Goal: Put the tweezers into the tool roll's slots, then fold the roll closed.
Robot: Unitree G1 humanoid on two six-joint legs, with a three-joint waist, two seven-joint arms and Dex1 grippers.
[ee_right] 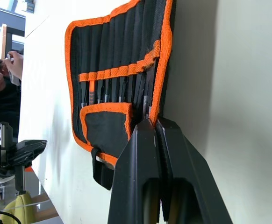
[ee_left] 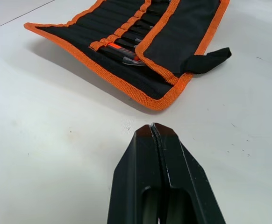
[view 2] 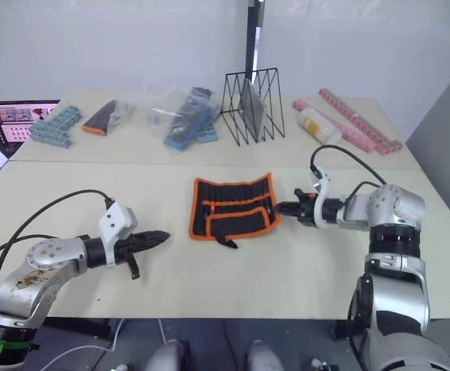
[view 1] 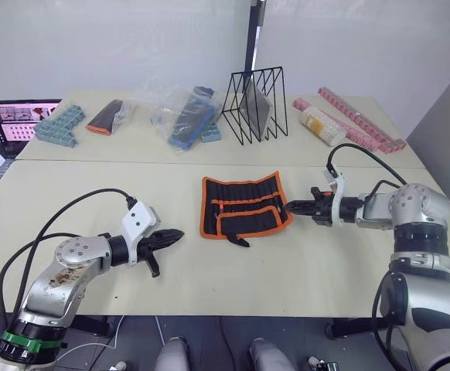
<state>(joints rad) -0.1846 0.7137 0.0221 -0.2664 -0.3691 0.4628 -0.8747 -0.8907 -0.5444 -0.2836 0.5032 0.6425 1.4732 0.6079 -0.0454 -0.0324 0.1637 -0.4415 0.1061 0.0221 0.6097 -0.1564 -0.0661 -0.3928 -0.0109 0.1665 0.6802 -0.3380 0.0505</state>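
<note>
The tool roll (view 1: 241,207) lies open and flat in the middle of the pale surface (view 1: 302,263), tweezers (ee_right: 122,91) tucked in its slots (ee_right: 109,56), black strap (view 1: 238,240) trailing off the near edge. Right claw (view 1: 293,207) is clenched with its tips right at the roll's orange right-hand edge, while the left claw (view 1: 176,233), also clenched and holding nothing, sits well apart to the roll's left.
</note>
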